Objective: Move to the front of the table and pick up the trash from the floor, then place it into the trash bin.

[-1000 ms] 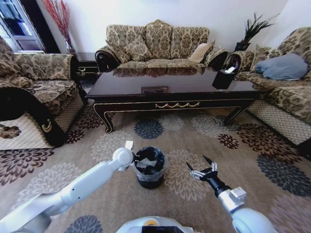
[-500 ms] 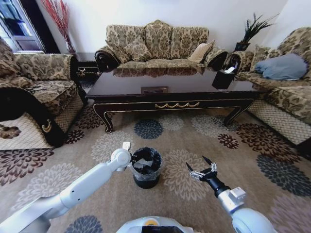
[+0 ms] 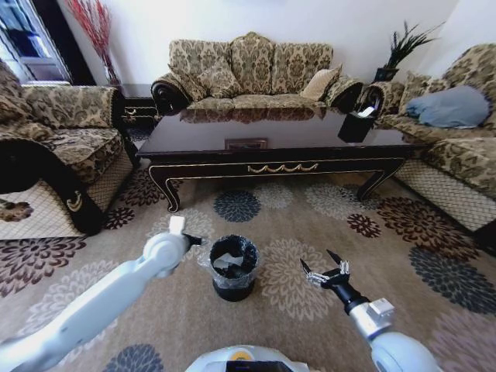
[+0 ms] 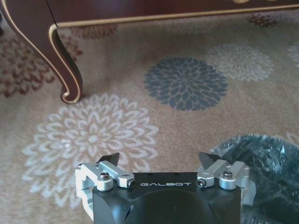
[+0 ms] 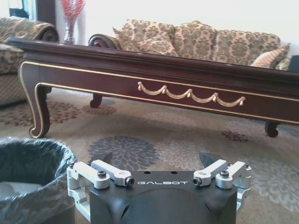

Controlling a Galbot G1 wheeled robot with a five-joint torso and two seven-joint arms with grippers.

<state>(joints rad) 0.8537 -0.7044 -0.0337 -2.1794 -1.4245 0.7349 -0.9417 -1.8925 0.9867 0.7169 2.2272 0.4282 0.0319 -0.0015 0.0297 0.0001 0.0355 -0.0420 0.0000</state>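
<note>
The trash bin (image 3: 232, 268), a small black bucket with a thin liner over its rim, stands on the carpet in front of the table (image 3: 280, 167). A white crumpled piece of trash (image 3: 224, 262) lies inside it. My left gripper (image 3: 188, 241) hovers just left of the bin's rim, open and holding nothing. In the left wrist view, the left gripper (image 4: 159, 158) is over the carpet with the bin's liner (image 4: 264, 161) beside it. My right gripper (image 3: 325, 271) is held open to the right of the bin. From the right wrist, the right gripper (image 5: 156, 158) faces the table's gold-trimmed rail (image 5: 187, 93), with the bin (image 5: 28, 163) off to one side.
Sofas ring the room: one on the left (image 3: 54, 155), one behind the table (image 3: 256, 74), one on the right (image 3: 457, 132). A black box holder (image 3: 356, 124) sits on the table's right end. The table's curved leg (image 4: 65, 70) stands near the left gripper. Open carpet (image 3: 434, 240) lies to the right.
My left arm has drawn back from over the bin's rim and swung to the left and up. The bin has shifted slightly left, and the right arm has barely moved.
</note>
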